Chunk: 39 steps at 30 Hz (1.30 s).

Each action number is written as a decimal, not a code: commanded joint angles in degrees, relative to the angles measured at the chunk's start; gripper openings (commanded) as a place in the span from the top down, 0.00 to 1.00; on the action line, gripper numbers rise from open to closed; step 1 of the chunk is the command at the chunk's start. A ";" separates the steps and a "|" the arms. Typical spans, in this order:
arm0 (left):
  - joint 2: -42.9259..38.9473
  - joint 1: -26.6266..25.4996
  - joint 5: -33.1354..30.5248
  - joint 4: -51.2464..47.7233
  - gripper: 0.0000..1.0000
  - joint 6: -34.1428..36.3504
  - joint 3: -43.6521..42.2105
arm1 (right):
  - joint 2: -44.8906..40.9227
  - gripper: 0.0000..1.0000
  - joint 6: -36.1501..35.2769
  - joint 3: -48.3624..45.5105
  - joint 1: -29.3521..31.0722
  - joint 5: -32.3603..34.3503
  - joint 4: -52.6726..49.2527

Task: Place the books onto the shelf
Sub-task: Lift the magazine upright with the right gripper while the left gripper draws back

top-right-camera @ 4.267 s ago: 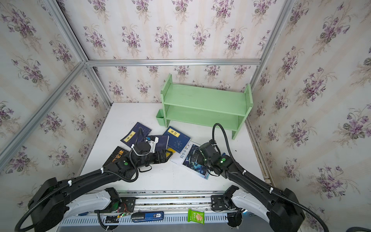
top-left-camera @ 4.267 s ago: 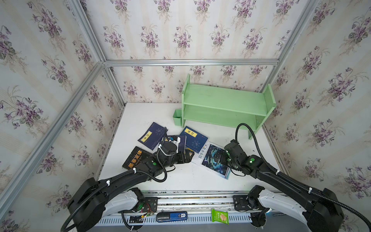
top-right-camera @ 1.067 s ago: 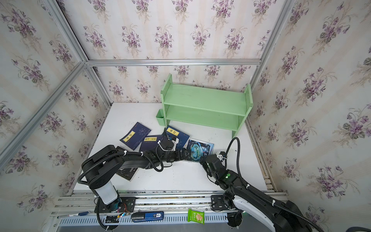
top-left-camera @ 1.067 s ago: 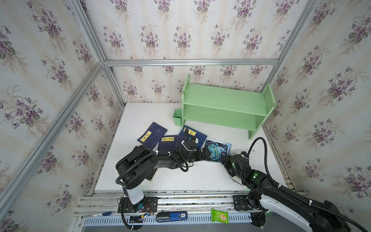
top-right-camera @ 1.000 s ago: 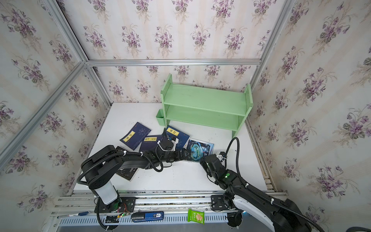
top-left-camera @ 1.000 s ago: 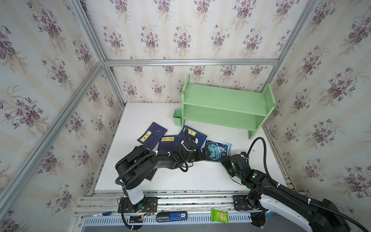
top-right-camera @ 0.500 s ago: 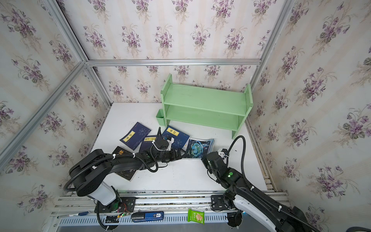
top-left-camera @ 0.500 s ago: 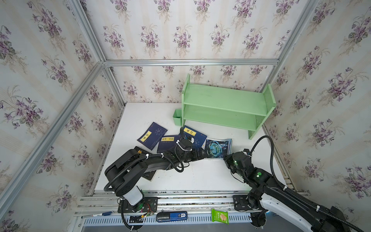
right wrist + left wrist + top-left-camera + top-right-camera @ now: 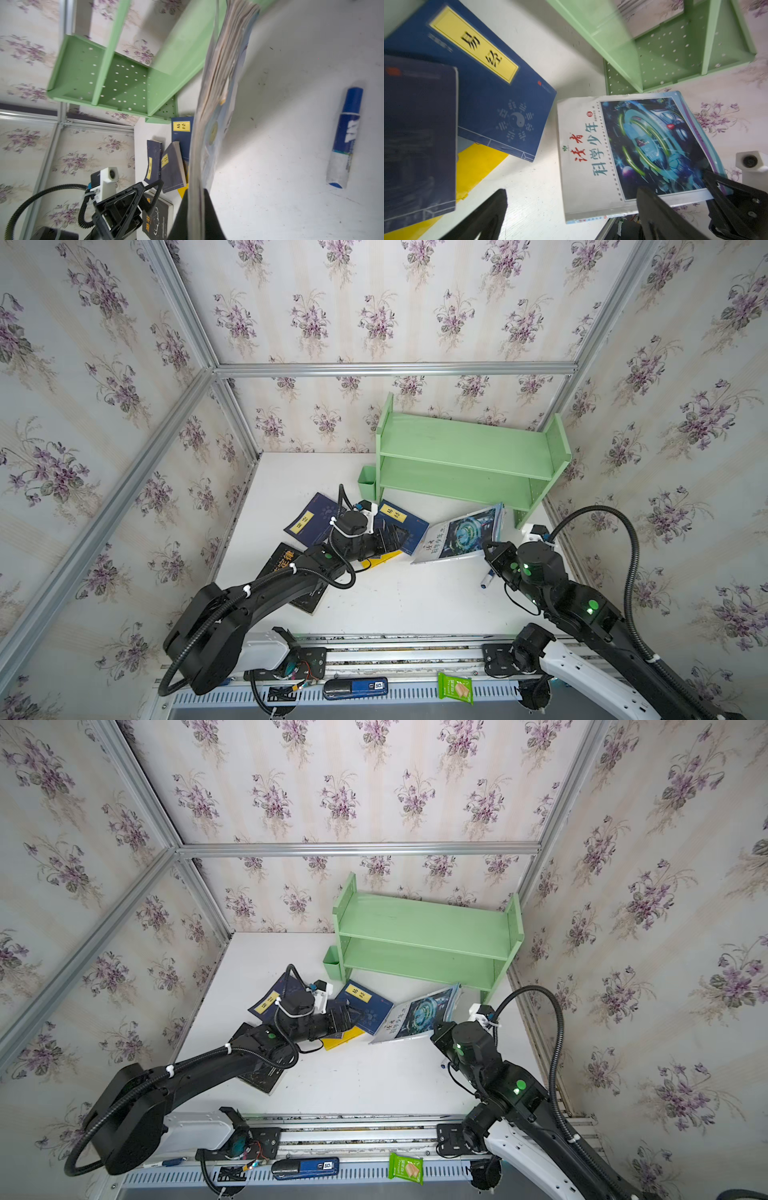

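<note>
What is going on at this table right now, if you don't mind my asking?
The robot is shelving books. Its right gripper is shut on an edge of the white-and-blue magazine, which is tilted up off the table just in front of the green shelf. The left gripper is open and holds nothing, low over the navy books. The yellow book and black book lie on the table, and no book is on the shelf yet.
</note>
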 commanded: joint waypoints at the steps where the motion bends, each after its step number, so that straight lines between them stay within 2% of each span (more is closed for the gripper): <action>1: -1.78 1.46 4.19 -0.83 0.01 2.44 0.37 | -0.04 0.98 -4.84 2.38 0.02 -1.00 3.89; 11: -5.56 3.86 7.98 0.31 0.01 2.24 -0.08 | 7.60 0.98 -12.01 8.94 -0.06 -7.76 19.97; 17: -8.78 5.39 7.40 0.82 0.01 2.40 -2.53 | 6.87 0.98 -8.99 1.34 -1.20 -6.85 29.01; 23: -7.90 6.10 8.52 1.66 0.01 2.80 -3.27 | 8.74 0.97 -3.72 -9.68 -6.11 -13.64 45.75; 24: -7.52 6.10 8.92 2.16 0.01 2.54 -3.44 | 9.40 0.98 -2.92 -11.01 -9.58 -15.40 48.75; 26: -6.96 6.10 9.27 3.37 0.01 1.86 -4.26 | 10.27 0.98 -0.99 -12.70 -11.96 -18.03 52.71; 32: -3.57 6.10 11.01 5.74 0.01 -0.87 -5.49 | 10.70 0.98 -0.31 -10.13 -14.29 -22.32 51.17; 39: 3.67 6.52 18.96 18.60 0.01 -10.56 -3.13 | 9.63 0.98 2.60 -11.57 -14.34 -25.03 53.31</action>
